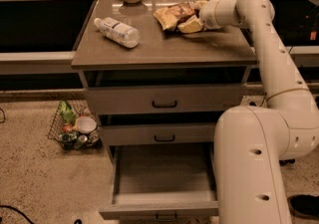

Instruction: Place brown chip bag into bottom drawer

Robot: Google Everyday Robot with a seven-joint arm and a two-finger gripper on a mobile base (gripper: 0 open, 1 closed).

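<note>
Your bulky white robot arm (259,133) stands at the right of the grey three-drawer cabinet (164,49) and reaches over its top. The wide grey bottom drawer (159,178) of that cabinet is pulled open. The crinkly brown chip bag (172,15) lies at the cabinet top's back right, its right end at the gripper (197,19). You cannot tell whether the gripper is closed on it. A clear plastic bottle (117,31) lies on the cabinet top's left.
</note>
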